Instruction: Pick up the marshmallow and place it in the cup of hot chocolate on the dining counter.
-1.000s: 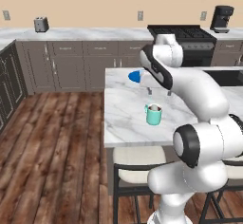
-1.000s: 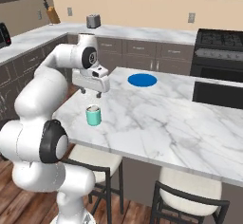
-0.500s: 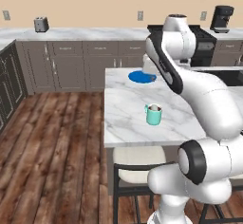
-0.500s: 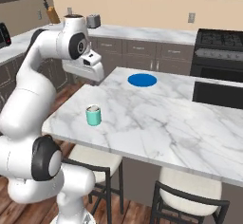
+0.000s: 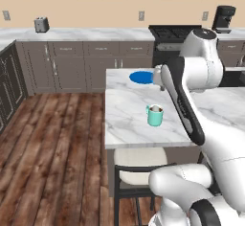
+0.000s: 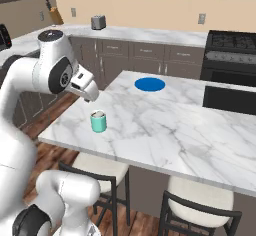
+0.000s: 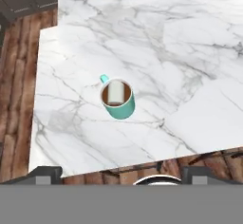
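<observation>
A small teal cup of hot chocolate [image 7: 118, 98] stands near the front left edge of the white marble dining counter [image 7: 166, 52]. A white marshmallow [image 7: 115, 92] floats in its dark brown liquid. My gripper [image 7: 121, 175] hangs well above the cup, open and holding nothing, its two fingertips [image 7: 45, 173] wide apart. In the right base view the gripper [image 6: 93, 97] is up and to the left of the cup [image 6: 98, 122]. From the left base the cup [image 5: 154, 115] stands just left of my forearm, with the marshmallow [image 5: 155, 108] showing at its rim.
A flat blue plate [image 6: 150, 84] lies at the counter's far side. Two cushioned stools [image 6: 95, 167] [image 6: 200, 200] stand under the front overhang. A black stove [image 6: 227, 55] and grey cabinets line the back wall. Wood floor lies to the left.
The gripper has risen from just above the cup and drawn back towards the counter's front edge. The marshmallow stays in the cup.
</observation>
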